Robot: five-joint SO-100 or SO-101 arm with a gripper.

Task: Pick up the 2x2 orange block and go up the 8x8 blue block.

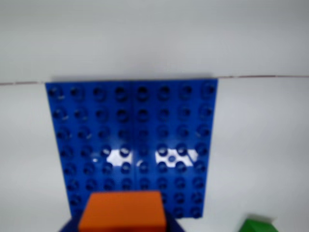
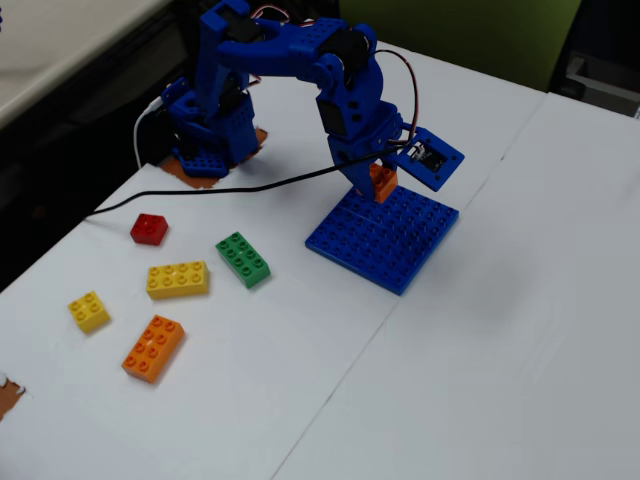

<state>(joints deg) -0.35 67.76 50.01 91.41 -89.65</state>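
The 8x8 blue block [image 1: 133, 145] lies flat on the white table; in the fixed view [image 2: 385, 240] it sits at centre right. My gripper [image 2: 377, 186] is shut on the 2x2 orange block [image 2: 383, 183] and holds it just above the plate's far left edge. In the wrist view the orange block [image 1: 123, 211] fills the bottom centre, over the plate's near edge, with dark blue fingers [image 1: 70, 226] showing at its lower corners.
In the fixed view, loose bricks lie left of the plate: a green brick [image 2: 243, 259], a long yellow brick [image 2: 178, 279], a long orange brick [image 2: 153, 348], a small yellow brick [image 2: 88, 311] and a red brick [image 2: 149, 228]. A black cable [image 2: 220, 190] crosses the table.
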